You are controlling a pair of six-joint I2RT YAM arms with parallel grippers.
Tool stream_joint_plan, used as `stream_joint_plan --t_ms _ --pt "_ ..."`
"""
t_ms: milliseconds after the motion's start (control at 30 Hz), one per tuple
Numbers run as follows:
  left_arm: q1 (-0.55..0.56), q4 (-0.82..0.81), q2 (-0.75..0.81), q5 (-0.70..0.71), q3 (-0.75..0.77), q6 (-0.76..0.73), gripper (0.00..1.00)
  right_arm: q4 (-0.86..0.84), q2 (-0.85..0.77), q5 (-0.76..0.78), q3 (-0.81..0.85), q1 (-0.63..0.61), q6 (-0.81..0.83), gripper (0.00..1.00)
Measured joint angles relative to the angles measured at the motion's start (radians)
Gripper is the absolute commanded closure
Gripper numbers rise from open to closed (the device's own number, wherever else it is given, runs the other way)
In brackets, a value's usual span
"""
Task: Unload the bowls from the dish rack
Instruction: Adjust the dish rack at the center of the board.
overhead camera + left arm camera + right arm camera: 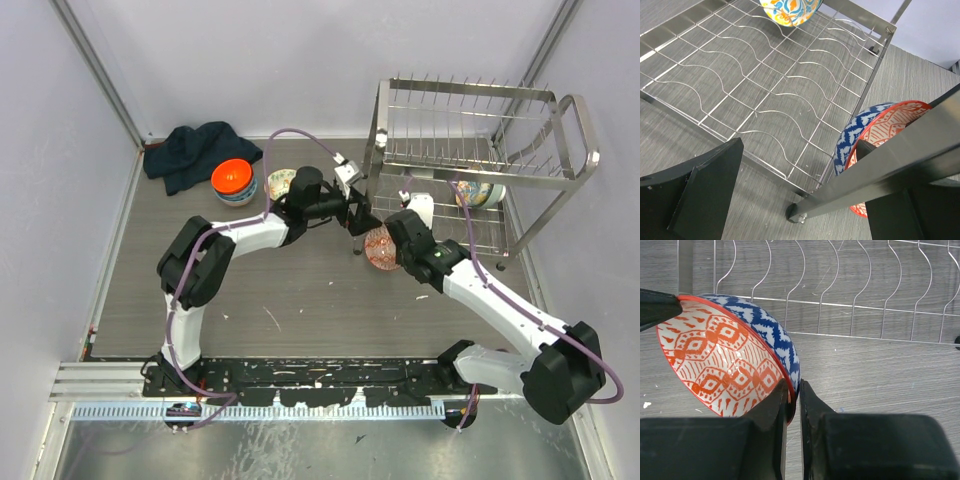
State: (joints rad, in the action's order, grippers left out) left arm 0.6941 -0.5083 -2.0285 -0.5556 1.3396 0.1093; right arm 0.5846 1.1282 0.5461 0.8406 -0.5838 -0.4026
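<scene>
One bowl [480, 193] lay on the lower shelf of the dish rack [468, 88]. A second bowl [380, 249] was just before its left corner, several more bowls [233, 181] farther left.

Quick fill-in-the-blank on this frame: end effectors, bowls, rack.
1. The right end effector is shut on the red-patterned bowl at its ____.
2. The left end effector is ____, holding nothing.
3. The floral bowl sits on the ____ tier of the dish rack.
Missing words: rim; open; lower.
</scene>
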Motion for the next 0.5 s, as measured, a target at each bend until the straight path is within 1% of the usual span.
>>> stream_joint_plan --t_ms 367,500 --pt "-0.003 -0.003 0.008 0.012 -0.024 0.028 0.02 0.006 -0.005 -0.030 -0.001 0.000 0.001 0.99" --pt "-0.015 -0.002 0.037 0.014 -0.061 0.035 0.02 -0.014 -0.002 -0.067 -0.005 0.001 0.000 0.99"
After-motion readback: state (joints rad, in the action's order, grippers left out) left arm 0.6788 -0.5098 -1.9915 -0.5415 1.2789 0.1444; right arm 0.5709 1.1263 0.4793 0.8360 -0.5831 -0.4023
